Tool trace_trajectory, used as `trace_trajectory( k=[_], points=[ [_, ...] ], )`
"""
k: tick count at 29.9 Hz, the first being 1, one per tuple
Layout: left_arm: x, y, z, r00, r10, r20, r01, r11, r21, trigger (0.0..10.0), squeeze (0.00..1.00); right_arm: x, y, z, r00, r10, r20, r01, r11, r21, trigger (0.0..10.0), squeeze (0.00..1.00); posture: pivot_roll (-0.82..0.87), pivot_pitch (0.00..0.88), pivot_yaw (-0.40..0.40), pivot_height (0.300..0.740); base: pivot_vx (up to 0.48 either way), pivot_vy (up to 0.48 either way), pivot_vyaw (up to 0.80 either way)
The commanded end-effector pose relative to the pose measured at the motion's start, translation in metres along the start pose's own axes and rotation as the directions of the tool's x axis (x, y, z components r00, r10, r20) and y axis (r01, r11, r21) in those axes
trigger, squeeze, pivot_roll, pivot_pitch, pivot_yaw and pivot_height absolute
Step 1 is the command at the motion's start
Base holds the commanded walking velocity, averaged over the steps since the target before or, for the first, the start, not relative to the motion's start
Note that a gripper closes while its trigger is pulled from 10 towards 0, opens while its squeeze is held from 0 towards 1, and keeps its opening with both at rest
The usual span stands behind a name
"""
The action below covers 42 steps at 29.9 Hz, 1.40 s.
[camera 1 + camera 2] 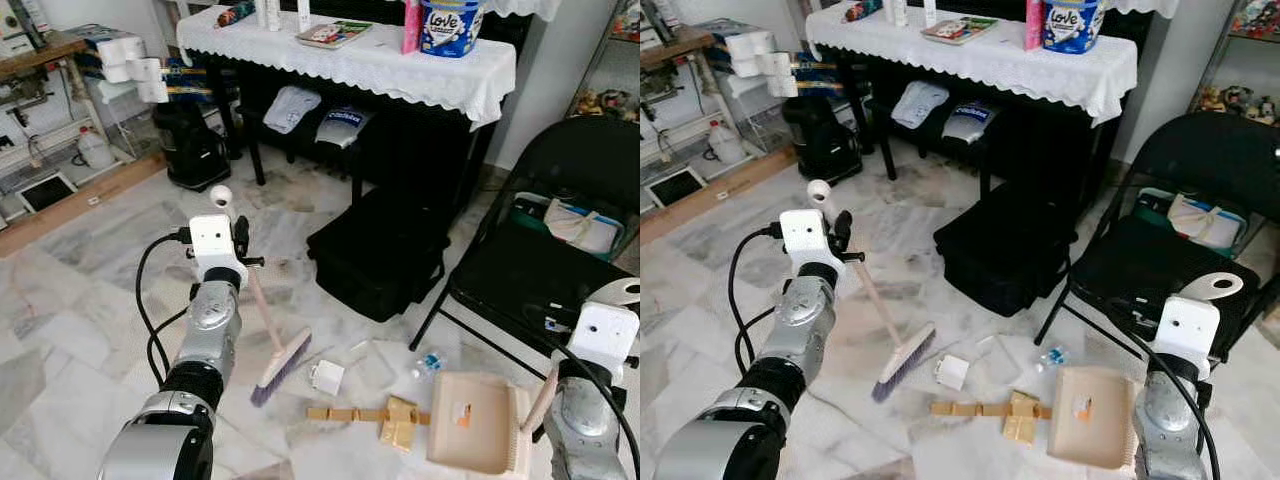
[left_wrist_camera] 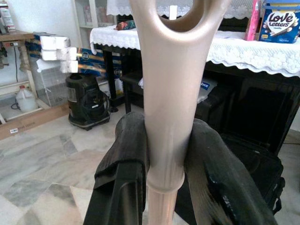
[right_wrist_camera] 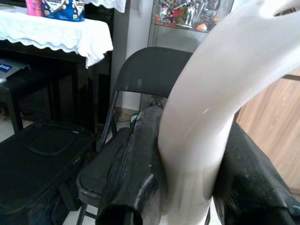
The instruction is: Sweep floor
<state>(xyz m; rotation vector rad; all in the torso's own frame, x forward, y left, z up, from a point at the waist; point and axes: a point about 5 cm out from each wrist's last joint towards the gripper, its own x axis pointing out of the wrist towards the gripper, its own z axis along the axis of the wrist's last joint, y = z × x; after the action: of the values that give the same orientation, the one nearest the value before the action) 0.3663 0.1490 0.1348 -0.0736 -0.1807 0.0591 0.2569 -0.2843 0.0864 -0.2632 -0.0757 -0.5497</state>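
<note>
My left arm (image 1: 205, 345): silver metal segments with a black ribbed joint, a white box-shaped wrist housing, and a black cable looping out along its outer side. My right arm (image 1: 585, 420): the same silver casing and white wrist block, with a black cable curving down beside it. The left gripper (image 2: 173, 183) and right gripper (image 3: 187, 187) each carry two long matte-black fingers, scuffed pale on the inner faces.
</note>
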Motion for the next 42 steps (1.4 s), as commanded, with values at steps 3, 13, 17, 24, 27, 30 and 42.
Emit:
trace_trajectory(
  k=[3,13,17,24,27,30,42],
  points=[
    [0.006,0.007,0.016,0.998,0.014,0.069,-0.015,1.000,0.006,10.0,0.00,0.004,0.002,0.010,0.999,0.000,0.045,0.000,1.000,-0.006,10.0,0.00,-0.12,0.051,0.083,0.740,0.000,0.000,0.00],
    [0.007,0.009,0.019,0.997,0.014,0.081,-0.015,1.000,0.009,10.0,0.00,0.003,0.003,0.011,0.998,0.015,0.057,-0.012,0.999,-0.043,10.0,0.00,-0.12,0.068,0.092,0.740,0.000,0.000,0.00],
    [0.006,0.009,0.019,0.997,0.013,0.082,-0.013,1.000,0.009,10.0,0.00,0.003,0.001,0.010,0.998,0.013,0.056,-0.011,0.999,-0.050,10.0,0.00,-0.11,0.074,0.094,0.740,0.000,0.000,0.00],
    [0.007,0.013,0.021,0.996,0.013,0.087,-0.014,1.000,0.016,10.0,0.00,0.004,0.001,0.008,0.998,0.021,0.058,-0.017,0.997,-0.070,10.0,0.00,-0.11,0.079,0.104,0.740,0.000,0.000,0.00],
    [0.007,0.015,0.022,0.996,0.014,0.089,-0.015,1.000,0.018,10.0,0.00,0.005,0.002,0.008,0.998,0.026,0.059,-0.021,0.996,-0.083,10.0,0.00,-0.10,0.080,0.106,0.740,0.000,0.000,0.00],
    [0.007,0.016,0.023,0.996,0.011,0.092,-0.013,1.000,0.021,10.0,0.00,0.007,0.002,0.007,0.998,0.026,0.058,-0.021,0.996,-0.086,10.0,0.00,-0.10,0.084,0.114,0.740,0.000,0.000,0.00],
    [0.008,0.018,0.027,0.995,-0.006,0.097,0.003,0.999,0.037,10.0,0.00,0.006,0.013,0.005,0.995,0.060,0.078,-0.051,0.992,-0.114,10.0,0.00,-0.08,0.087,0.143,0.740,0.000,0.000,0.00]
  ],
)
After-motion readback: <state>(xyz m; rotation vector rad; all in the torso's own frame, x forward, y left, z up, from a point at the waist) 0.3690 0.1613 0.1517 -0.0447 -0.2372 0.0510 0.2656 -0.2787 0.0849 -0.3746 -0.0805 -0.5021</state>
